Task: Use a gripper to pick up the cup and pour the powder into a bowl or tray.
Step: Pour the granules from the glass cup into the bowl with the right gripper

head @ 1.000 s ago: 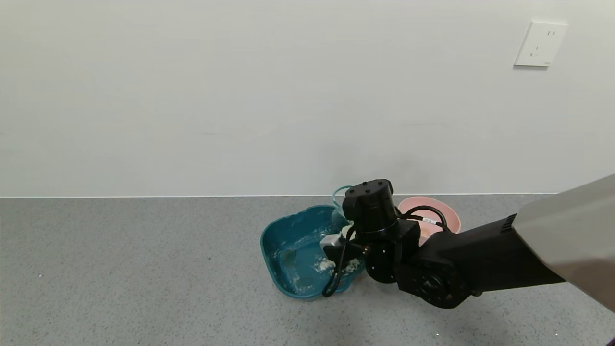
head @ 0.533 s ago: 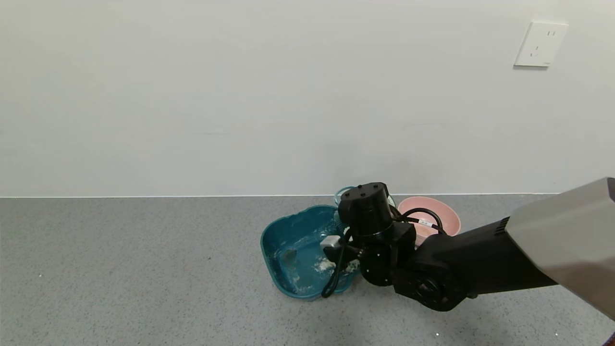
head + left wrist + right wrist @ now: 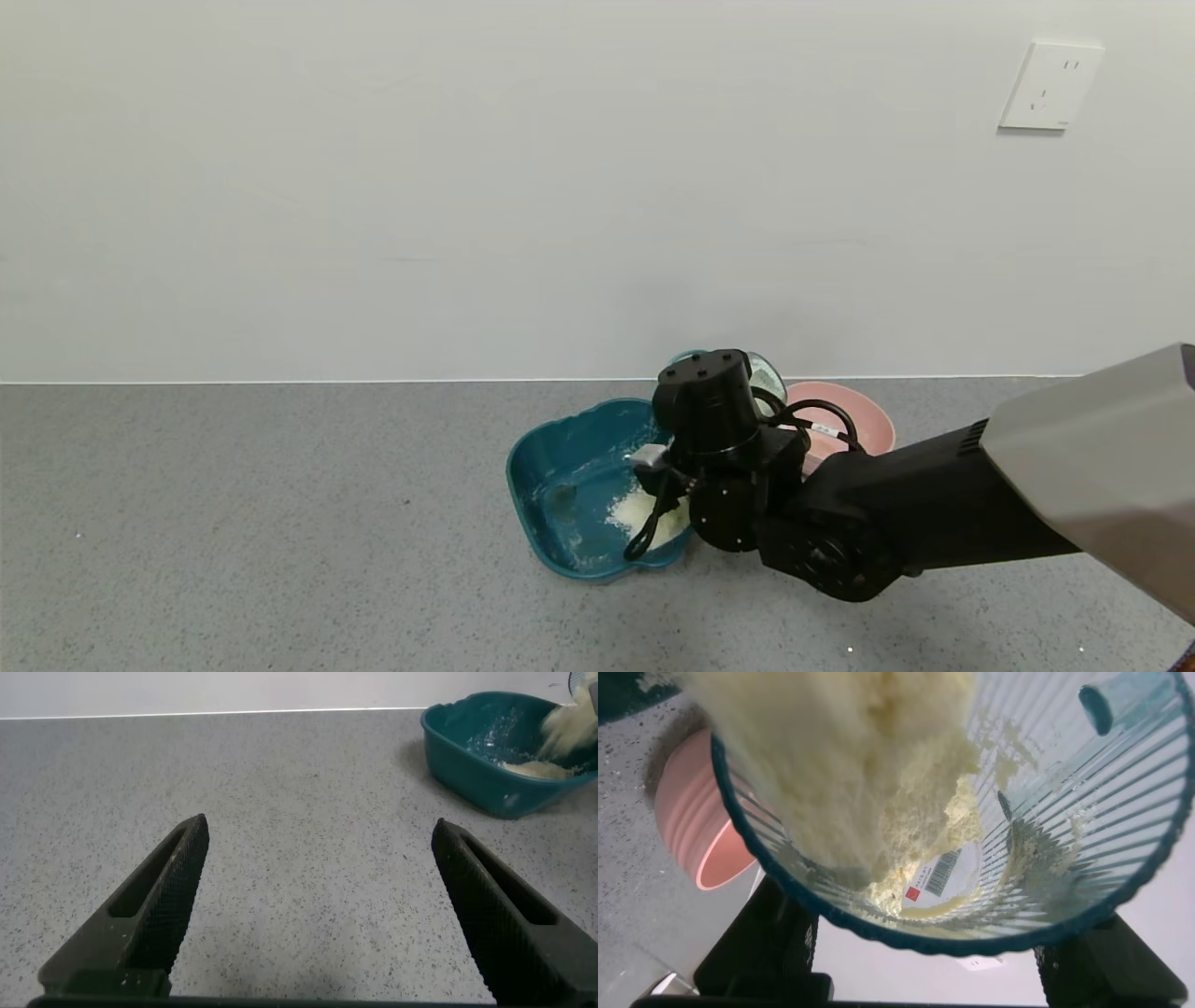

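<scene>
My right gripper [image 3: 934,971] is shut on the translucent green-blue ribbed cup [image 3: 1064,812] and holds it tipped over the dark teal tray [image 3: 551,448]. In the head view the black wrist hides the fingers, and only part of the cup [image 3: 767,375] shows behind it. White clumpy powder [image 3: 859,765] slides out over the cup's rim. A pile of powder [image 3: 635,509] lies in the tray's near right corner. My left gripper [image 3: 320,826] is open and empty, held well above the table well away from the tray [image 3: 486,756], where falling powder [image 3: 565,723] shows.
A round pink bowl [image 3: 854,415] stands right of the tray, close to the wall, and shows in the right wrist view [image 3: 691,821]. The grey speckled table [image 3: 280,523] runs to a white wall with a socket [image 3: 1050,84].
The right wrist has shifted slightly left and tipped the cup further. The powder pile in the tray has grown.
</scene>
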`<state>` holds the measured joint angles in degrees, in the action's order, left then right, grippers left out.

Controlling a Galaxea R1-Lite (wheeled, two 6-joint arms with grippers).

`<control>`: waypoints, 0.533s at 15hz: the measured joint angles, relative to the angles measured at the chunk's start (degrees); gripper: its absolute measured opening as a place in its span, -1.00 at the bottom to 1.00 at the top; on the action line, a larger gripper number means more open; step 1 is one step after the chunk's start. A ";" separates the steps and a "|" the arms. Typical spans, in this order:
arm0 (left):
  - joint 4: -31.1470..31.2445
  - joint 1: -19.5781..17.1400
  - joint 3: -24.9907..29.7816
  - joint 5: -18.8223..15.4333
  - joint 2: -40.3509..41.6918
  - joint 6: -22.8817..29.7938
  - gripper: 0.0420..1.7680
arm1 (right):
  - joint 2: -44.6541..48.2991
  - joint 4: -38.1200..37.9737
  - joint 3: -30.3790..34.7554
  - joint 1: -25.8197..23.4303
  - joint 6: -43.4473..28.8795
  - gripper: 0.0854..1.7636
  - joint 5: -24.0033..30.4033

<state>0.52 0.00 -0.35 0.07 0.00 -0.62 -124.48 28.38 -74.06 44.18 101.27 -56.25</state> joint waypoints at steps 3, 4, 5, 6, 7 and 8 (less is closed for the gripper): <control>0.00 0.00 0.00 0.00 0.00 0.00 0.94 | -0.16 3.78 0.00 -0.06 -0.35 0.44 0.40; 0.00 0.00 0.00 0.00 0.00 0.00 0.94 | -0.24 6.13 0.13 -0.05 -0.39 0.44 0.71; -0.01 0.00 0.00 0.00 0.00 0.00 0.94 | -0.38 8.50 0.35 -0.09 -0.46 0.44 1.04; -0.01 0.00 0.00 0.00 0.00 0.00 0.94 | -0.49 10.18 0.57 -0.24 -0.48 0.44 1.45; -0.01 0.00 0.00 0.00 0.00 0.02 0.94 | -0.49 11.28 0.71 -0.41 -0.63 0.44 1.67; 0.00 0.00 0.02 0.00 0.00 0.00 0.94 | -0.38 12.14 0.79 -0.57 -1.13 0.44 1.76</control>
<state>0.52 0.00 -0.33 0.07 0.00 -0.62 -124.86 40.52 -73.27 43.61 100.13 -54.49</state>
